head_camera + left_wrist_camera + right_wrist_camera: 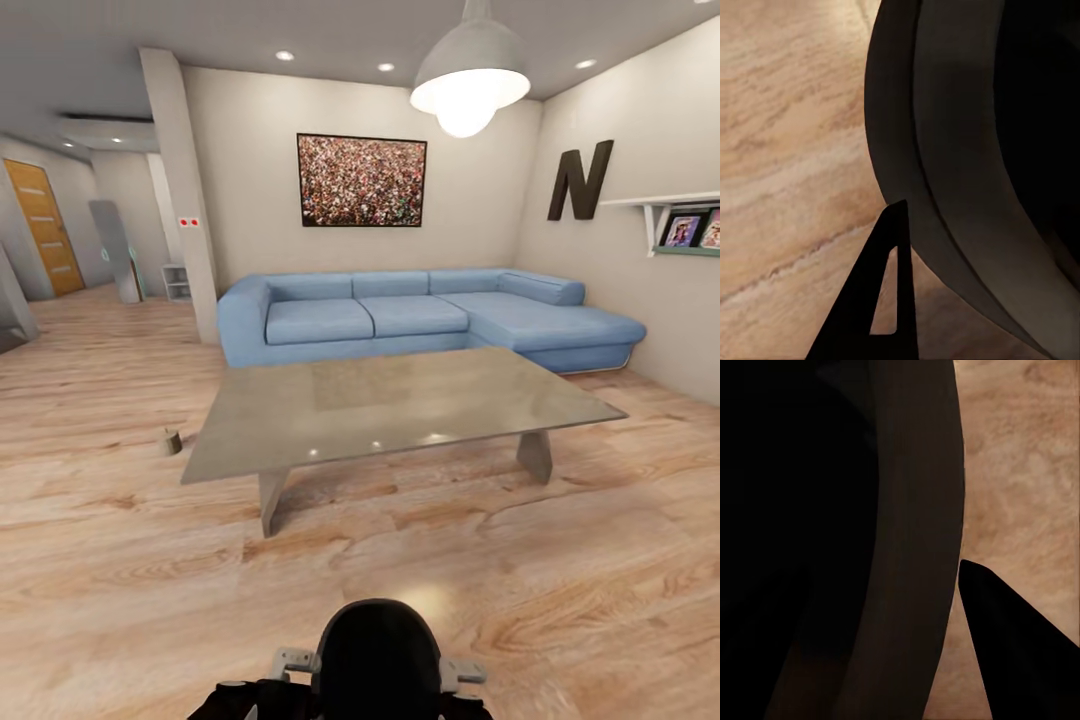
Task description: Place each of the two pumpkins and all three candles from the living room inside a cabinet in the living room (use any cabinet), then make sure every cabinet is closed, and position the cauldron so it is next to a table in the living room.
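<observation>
Glossy grey coffee table [400, 405] stands ahead of the blue sofa [420, 318]; one candle [171, 441] sits on the floor just beside its left end, awaiting pickup. Whether either gripper is clenched cannot be told.

Home living room: sofa [420, 320], coffee table [400, 405].
</observation>
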Controlling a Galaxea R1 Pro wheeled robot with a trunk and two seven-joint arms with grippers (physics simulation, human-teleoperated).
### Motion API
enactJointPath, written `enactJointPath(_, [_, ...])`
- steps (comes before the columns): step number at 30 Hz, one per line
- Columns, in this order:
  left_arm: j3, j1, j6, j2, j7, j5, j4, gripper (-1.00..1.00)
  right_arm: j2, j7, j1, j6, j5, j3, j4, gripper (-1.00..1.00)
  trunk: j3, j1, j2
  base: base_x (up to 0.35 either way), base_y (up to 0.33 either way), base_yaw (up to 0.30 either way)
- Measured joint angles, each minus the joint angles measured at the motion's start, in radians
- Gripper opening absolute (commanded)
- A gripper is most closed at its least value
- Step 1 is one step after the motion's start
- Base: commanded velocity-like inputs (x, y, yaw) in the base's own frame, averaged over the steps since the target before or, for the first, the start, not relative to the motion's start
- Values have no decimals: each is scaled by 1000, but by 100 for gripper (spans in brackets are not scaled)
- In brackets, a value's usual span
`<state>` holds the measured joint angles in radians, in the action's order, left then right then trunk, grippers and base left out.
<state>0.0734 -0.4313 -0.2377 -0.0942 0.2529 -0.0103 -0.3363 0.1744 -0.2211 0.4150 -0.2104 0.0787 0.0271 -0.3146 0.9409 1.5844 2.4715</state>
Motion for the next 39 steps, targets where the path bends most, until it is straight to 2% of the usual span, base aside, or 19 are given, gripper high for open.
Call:
enactJointPath(6, [0, 0, 0, 0, 0, -1, 0, -100, 0, 0, 0, 1, 0, 1, -1, -100, 0, 0, 0, 268, 142, 22])
enactJointPath(17, [0, 0, 0, 0, 0, -1, 0, -100, 0, 0, 0, 1, 0, 1, -1, -100, 0, 0, 0, 237, 151, 215])
enactJointPath(27, [0, 0, 0, 0, -1, 0, 0, -100, 0, 0, 0, 0, 2, 1, 0, -100, 0, 0, 0, 269, 144, 15])
enactJointPath(39, [0, 0, 0, 0, -1, 0, 0, -100, 0, 0, 0, 0, 1, 1, -1, -100, 0, 0, 0, 254, 18, 0])
